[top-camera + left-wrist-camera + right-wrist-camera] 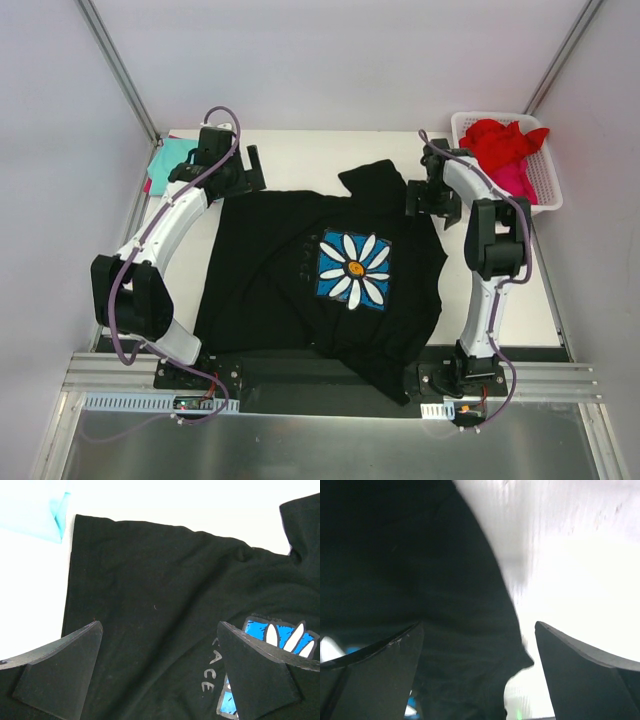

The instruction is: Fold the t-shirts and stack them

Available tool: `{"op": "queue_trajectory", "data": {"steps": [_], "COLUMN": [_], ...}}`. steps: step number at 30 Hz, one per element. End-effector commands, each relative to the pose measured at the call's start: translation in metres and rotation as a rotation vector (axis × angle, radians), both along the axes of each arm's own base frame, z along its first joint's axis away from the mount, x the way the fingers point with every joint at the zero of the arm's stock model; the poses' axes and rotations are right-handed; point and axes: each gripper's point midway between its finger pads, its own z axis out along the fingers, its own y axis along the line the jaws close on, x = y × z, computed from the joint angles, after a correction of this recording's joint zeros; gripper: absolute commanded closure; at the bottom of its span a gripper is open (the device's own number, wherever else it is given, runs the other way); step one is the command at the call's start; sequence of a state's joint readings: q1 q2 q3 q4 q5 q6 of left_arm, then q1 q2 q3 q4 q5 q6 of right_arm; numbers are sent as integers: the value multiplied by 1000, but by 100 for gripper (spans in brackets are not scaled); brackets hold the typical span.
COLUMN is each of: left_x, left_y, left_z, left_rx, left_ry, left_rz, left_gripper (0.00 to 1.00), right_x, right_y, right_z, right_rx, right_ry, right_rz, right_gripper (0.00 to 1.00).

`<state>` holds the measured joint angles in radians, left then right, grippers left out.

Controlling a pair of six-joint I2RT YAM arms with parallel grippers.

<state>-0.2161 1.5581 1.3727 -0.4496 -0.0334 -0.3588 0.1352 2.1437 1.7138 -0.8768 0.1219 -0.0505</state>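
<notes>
A large black t-shirt [290,270] with a white-and-blue flower print [354,270] lies spread on the white table. It also shows in the left wrist view [150,605] and in the right wrist view [410,570]. My left gripper [250,172] is open above the shirt's far left edge. My right gripper [433,200] is open over the shirt's far right edge, near a sleeve. A teal shirt [165,160] lies at the far left behind the left arm. Red [500,140] and pink [515,180] shirts lie in the basket.
A white slotted plastic basket [548,195] stands at the far right corner of the table [300,150]. The near sleeve of the black shirt hangs over the black base rail [300,375]. White enclosure walls stand on the far, left and right sides.
</notes>
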Motion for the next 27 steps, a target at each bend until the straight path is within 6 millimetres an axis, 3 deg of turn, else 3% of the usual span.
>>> {"op": "queue_trajectory", "data": {"steps": [1,2,4,5,6,8,10,12,13,19,27], "left_x": [-9,-11,-14,-15,-15,-17,-19,-19,-20,-24,-27], "left_y": [-7,-8,-16,-18,-20,-23,-24,-24,-24,-26,-27], "left_z": [24,22,20,19,18,18,21,24,25,24,23], "left_rx": [-40,-50,-70,-77,-80,-89,-91,-95,-96,-106,-113], "left_ry": [-42,-33,-23,-18,-16,-12,-17,-24,-27,-20,-13], "left_rz": [-22,-13,-35,-38,-42,-55,-56,-58,-61,-68,-72], "left_gripper": [1,1,1,1,1,1,1,1,1,1,1], "right_x": [-11,-21,-37,-42,-58,-70,-97,-105,-117,-140,-163], "right_y": [36,47,62,74,76,98,107,121,124,139,139], "right_z": [102,119,129,145,131,130,118,118,103,75,35], "right_rx": [122,188,248,316,334,446,493,563,573,600,550], "right_ry": [-163,-197,-211,-259,-215,-224,-197,-213,-172,-104,-13], "right_rz": [49,60,59,61,54,54,58,61,57,81,85], "right_gripper": [4,4,4,4,4,4,4,4,4,4,4]}}
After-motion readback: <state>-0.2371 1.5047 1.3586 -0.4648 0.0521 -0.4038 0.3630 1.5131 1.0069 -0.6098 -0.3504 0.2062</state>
